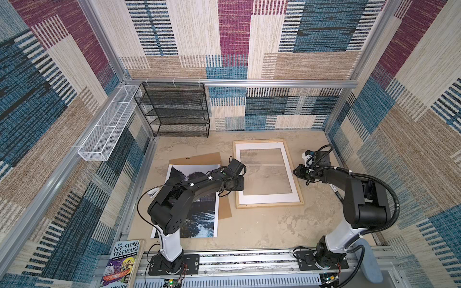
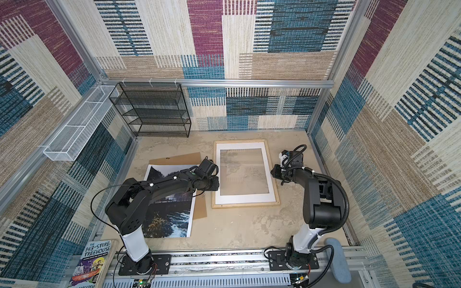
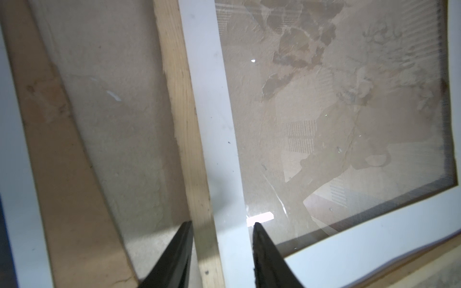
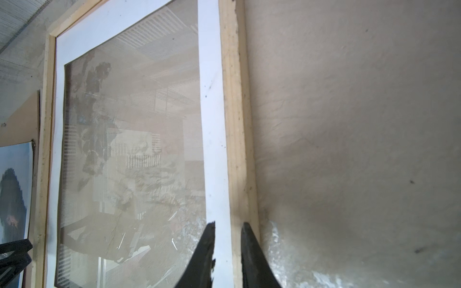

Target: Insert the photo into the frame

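The frame (image 1: 269, 205) (image 2: 245, 205) lies flat at mid-table, holding a white mat (image 1: 268, 198) and a clear pane. The photo (image 1: 199, 224) (image 2: 172, 219) lies left of it on a brown backing board (image 1: 199, 158), partly hidden by my left arm. My left gripper (image 1: 238, 185) (image 3: 221, 223) is open at the frame's left side, its fingers straddling the wood strip (image 3: 184, 124) and the mat's edge. My right gripper (image 1: 296, 172) (image 4: 229, 223) is at the frame's right side, jaws narrowly apart over the mat and wood strip (image 4: 234, 124). Neither holds anything.
A black mesh shelf (image 1: 174, 109) stands at the back left. On the left wall hangs a white wire basket (image 1: 109, 124). A book (image 1: 122, 261) leans at the front left corner. A grey-blue pad (image 1: 369, 261) lies beside the right arm's base.
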{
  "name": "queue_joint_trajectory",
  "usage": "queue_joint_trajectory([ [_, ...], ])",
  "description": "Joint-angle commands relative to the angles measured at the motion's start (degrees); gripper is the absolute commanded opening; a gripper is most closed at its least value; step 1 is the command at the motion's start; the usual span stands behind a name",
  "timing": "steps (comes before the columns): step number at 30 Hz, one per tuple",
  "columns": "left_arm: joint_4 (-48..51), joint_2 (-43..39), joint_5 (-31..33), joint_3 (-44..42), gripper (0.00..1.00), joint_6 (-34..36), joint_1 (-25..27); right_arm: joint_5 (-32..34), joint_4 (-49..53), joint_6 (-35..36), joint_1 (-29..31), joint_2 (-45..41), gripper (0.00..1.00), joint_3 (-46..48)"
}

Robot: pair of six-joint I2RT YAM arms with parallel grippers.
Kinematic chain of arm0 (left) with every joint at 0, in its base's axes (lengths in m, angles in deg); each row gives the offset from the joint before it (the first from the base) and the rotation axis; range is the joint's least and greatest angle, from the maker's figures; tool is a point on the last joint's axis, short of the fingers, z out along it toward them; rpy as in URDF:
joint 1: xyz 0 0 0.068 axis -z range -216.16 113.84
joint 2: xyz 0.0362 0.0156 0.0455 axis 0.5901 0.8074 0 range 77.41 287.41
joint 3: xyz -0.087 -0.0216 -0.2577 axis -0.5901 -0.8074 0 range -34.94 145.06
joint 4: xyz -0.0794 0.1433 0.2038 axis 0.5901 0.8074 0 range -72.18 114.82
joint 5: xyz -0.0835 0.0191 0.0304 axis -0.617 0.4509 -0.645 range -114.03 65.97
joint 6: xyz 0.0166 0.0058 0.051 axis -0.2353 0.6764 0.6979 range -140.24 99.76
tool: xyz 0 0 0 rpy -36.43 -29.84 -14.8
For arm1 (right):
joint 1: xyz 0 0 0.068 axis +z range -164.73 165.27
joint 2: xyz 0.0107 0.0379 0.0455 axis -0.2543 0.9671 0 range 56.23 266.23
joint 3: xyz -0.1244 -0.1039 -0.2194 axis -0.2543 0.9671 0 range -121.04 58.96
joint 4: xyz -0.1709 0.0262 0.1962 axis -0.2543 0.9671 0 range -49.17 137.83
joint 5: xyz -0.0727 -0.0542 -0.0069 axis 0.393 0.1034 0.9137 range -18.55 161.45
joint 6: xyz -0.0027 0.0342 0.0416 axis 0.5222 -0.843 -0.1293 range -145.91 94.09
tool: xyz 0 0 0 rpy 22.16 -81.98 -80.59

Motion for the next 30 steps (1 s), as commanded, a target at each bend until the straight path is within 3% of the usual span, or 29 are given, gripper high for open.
queue_joint_trajectory([
  [1,1.0,-0.3,0.7,0.5,0.44,1.0,0.0,-0.5,-0.2,0.0,0.1,-0.2,0.27,-0.5],
  [5,1.4,-1.0,1.1,0.4,0.44,1.2,0.0,0.1,-0.9,-0.4,0.1,0.5,0.38,-0.5],
  [9,3.5,-2.4,4.0,0.3,0.45,1.8,0.0,0.8,-1.2,-0.6,0.1,1.4,0.4,-0.7],
  [20,6.0,-6.4,7.7,-1.9,0.47,3.3,-2.0,-2.7,-1.3,0.5,1.3,3.5,0.25,-1.4],
  [24,5.9,-7.8,8.0,-3.5,0.47,3.4,-3.0,-2.1,-1.0,0.6,1.6,3.3,0.25,-1.5],
  [27,6.1,-8.6,8.3,-4.4,0.47,3.4,-3.6,-0.4,-0.9,0.3,1.6,3.1,0.29,-1.4],
  [30,7.5,-9.3,10.0,-4.9,0.47,3.6,-4.1,1.9,-0.9,-0.1,1.6,1.9,0.4,-1.0],
])
